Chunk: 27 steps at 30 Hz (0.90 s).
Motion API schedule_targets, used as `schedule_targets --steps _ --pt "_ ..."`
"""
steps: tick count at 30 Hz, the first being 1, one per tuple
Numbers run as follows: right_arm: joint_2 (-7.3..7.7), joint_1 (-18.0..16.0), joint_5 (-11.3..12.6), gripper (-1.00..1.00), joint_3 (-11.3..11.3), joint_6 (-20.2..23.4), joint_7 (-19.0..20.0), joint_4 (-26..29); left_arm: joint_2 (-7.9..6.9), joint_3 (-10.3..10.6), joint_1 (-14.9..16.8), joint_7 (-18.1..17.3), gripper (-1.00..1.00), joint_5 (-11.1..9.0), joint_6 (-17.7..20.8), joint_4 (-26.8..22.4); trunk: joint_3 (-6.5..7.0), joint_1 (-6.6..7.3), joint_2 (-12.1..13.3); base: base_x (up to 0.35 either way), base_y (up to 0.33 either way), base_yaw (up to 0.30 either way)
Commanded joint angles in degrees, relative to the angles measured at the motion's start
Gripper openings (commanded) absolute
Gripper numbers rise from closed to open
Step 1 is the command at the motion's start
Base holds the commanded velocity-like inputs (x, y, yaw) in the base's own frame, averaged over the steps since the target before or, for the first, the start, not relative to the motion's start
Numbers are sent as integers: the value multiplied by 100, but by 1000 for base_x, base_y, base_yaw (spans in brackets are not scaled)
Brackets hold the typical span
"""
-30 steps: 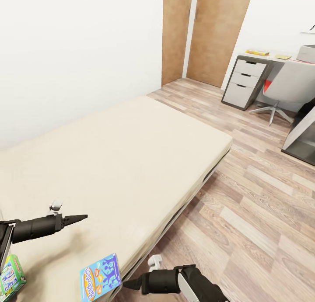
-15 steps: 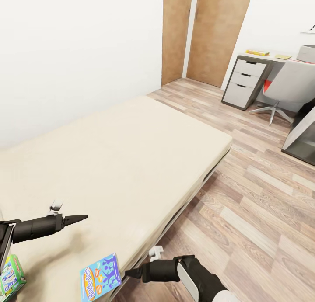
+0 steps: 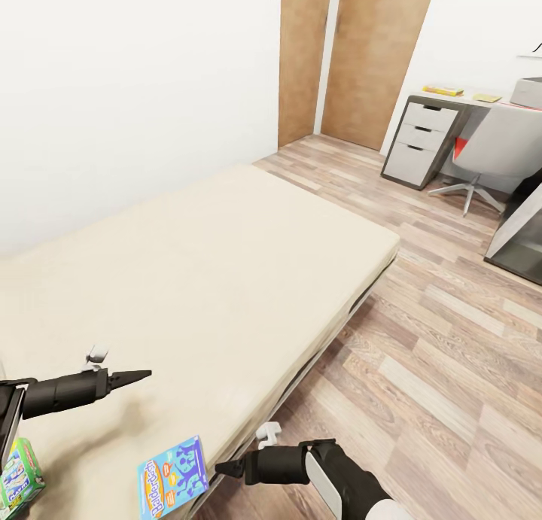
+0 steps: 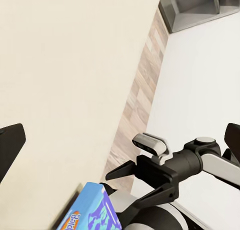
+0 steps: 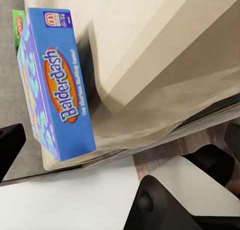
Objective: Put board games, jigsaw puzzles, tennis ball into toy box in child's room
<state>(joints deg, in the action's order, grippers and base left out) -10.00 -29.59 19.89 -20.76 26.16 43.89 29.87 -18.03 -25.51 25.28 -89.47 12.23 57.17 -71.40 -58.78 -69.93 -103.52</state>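
While our left tool (image 3: 143, 373) hovers over the cream bed (image 3: 226, 264) with its fingers wide open, our right tool (image 3: 223, 469) sits just off the mattress edge, fingers spread wide open. Compared with a second ago, the right arm has shifted slightly upward and rolled; the left is unchanged. The blue board game (image 3: 173, 476) lies at the bed's near corner, the green one (image 3: 16, 473) at far left.
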Motion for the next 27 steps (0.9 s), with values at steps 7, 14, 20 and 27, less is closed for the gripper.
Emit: schedule_targets --steps 7,14,20,27 --pt "0 -3 41 100 -3 40 3 2 1 -12 4 -53 100 60 58 -5 -9 1 -2 0 0 98" --pt "0 -3 41 100 -7 38 4 2 1 -15 4 -53 100 58 59 -5 -12 1 -2 0 0 48" --pt "0 -3 41 100 -7 38 -2 2 1 -11 4 -53 100 54 58 -5 -13 1 -2 0 0 40" --pt "0 -3 41 100 -7 38 5 3 1 -8 4 -53 100 54 58 -5 -13 1 -2 0 0 189"
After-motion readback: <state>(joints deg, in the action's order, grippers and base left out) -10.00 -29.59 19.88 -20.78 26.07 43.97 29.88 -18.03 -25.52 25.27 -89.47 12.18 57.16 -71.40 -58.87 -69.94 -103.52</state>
